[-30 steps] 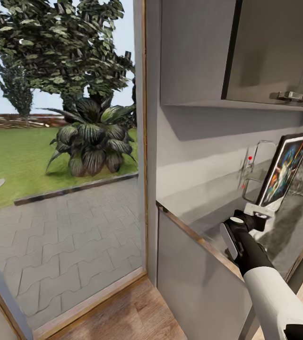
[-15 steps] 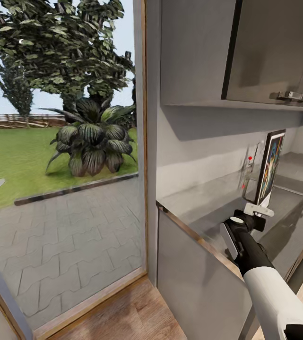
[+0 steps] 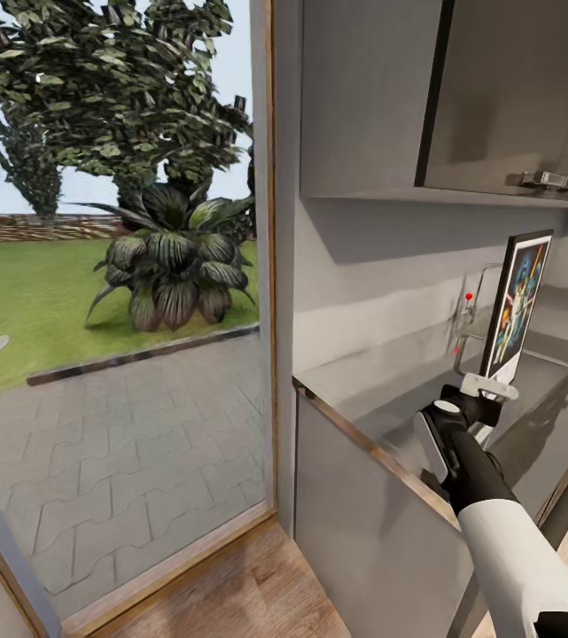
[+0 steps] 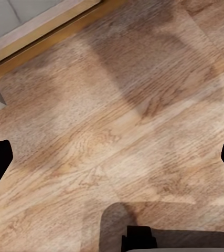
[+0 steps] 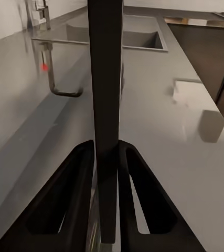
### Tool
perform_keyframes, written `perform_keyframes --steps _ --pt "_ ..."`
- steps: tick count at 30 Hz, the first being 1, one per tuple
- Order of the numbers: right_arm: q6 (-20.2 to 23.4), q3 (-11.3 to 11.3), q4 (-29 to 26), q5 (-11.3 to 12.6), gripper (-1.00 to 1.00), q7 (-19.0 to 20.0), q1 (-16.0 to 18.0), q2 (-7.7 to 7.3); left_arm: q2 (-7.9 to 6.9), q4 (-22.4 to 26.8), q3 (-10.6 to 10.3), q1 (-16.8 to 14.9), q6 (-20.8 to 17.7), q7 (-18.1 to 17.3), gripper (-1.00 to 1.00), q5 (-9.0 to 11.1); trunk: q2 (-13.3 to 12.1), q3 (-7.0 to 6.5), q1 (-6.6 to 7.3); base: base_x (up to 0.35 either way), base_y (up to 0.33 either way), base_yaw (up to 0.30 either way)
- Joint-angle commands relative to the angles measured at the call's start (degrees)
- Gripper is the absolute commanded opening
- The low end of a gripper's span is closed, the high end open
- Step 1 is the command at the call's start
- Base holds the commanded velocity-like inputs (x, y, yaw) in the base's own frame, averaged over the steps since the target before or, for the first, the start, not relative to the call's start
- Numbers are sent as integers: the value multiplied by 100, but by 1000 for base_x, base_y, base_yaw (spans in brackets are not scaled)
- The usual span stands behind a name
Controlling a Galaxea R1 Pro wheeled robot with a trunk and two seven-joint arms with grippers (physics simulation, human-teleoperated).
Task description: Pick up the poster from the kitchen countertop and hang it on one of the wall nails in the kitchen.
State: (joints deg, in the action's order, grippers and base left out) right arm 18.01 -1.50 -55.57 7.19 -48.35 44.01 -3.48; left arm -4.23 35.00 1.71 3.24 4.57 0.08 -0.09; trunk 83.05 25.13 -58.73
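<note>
Right gripper clamped on the bottom edge of the poster; fingers pressed to either face of the frame, clear in the right wrist view, where the poster runs edge-on as a dark vertical bar between them. Poster lifted clear of the table, held upright above the grey slab, bottom edge in the grip, top edge highest. Long axis near vertical, leaning slightly. Printed face turned toward the camera and somewhat to the robot's right; art and white border readable in the head view.

Key relation for the coming move: poster extends straight up and away from the fingers, so any rotation of the wrist swings the top edge widely. Pale grey wall lies to the robot's left of the poster, under the upper cabinet. Back of the frame appears already turned to that wall. No wall nail made out with certainty; small red dots near the faucet too small to identify.

Left gripper: dark finger tips at both sides of the left wrist view, spread wide, nothing between them, pointed at the wood floor. Right arm the only one near the task's thing.

Judgement: pickup done; hanging step remaining, needing a move of the frame toward the wall and a located nail.
</note>
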Motion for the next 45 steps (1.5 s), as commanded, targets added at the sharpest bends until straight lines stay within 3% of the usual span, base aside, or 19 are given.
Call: perform_keyframes --steps 1,19,45 --pt "35 9 -13 28 -100 -16 3 -3 1 6 5 1 9 1 100 -1 3 5 0 0 0 0" --pt "36 49 -16 28 -100 -16 3 26 1 6 5 1 9 1 100 0 3 3 0 -243 0 13" --pt "36 79 20 28 -100 7 3 41 -25 6 5 1 9 -8 100 0 3 -57 0 -191 0 224"
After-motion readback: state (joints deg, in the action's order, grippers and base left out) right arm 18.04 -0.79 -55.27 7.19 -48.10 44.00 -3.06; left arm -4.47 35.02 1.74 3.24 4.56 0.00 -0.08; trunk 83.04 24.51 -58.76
